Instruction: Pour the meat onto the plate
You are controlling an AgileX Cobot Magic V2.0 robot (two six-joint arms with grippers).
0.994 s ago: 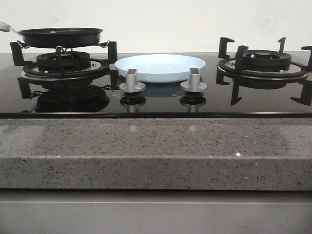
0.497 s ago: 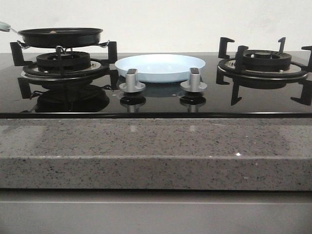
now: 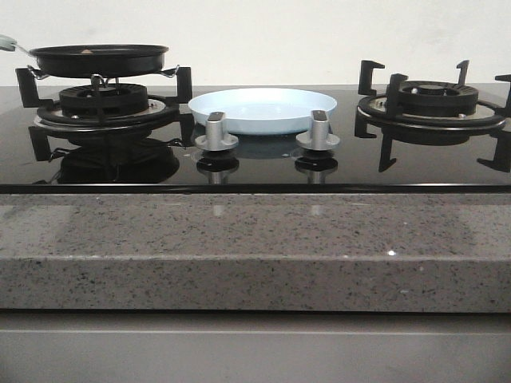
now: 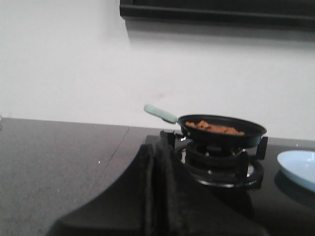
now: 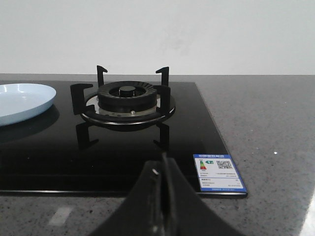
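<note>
Front view: a black glass gas hob (image 3: 255, 163) is set into a speckled grey stone counter (image 3: 255, 247). On the left burner's black grate (image 3: 104, 100) sits a shallow black frying pan (image 3: 100, 57), its pale green handle (image 3: 8, 42) pointing off to the left. A wide, shallow, pale light-blue round plate (image 3: 263, 110) rests on the glass at the far middle, between the two burners, just beyond two silver control knobs (image 3: 216, 134). The right burner with its black grate (image 3: 431, 104) stands bare. Neither arm shows here.

Left wrist view: the left gripper (image 4: 155, 196), dark and blurred, has its fingers pressed together with nothing between them. It is over the grey counter, to the left of the hob. Beyond it the pan holds the small orange-brown pieces of meat (image 4: 214, 128), heaped inside the rim. An edge of the plate lies to the right of the pan.

Right wrist view: the right gripper (image 5: 162, 196) likewise has its black fingers closed together, empty, at the near edge of the hob. The right burner lies beyond it, a blue and white energy label (image 5: 218, 173) is stuck on the glass corner, and part of the plate shows to the left.
</note>
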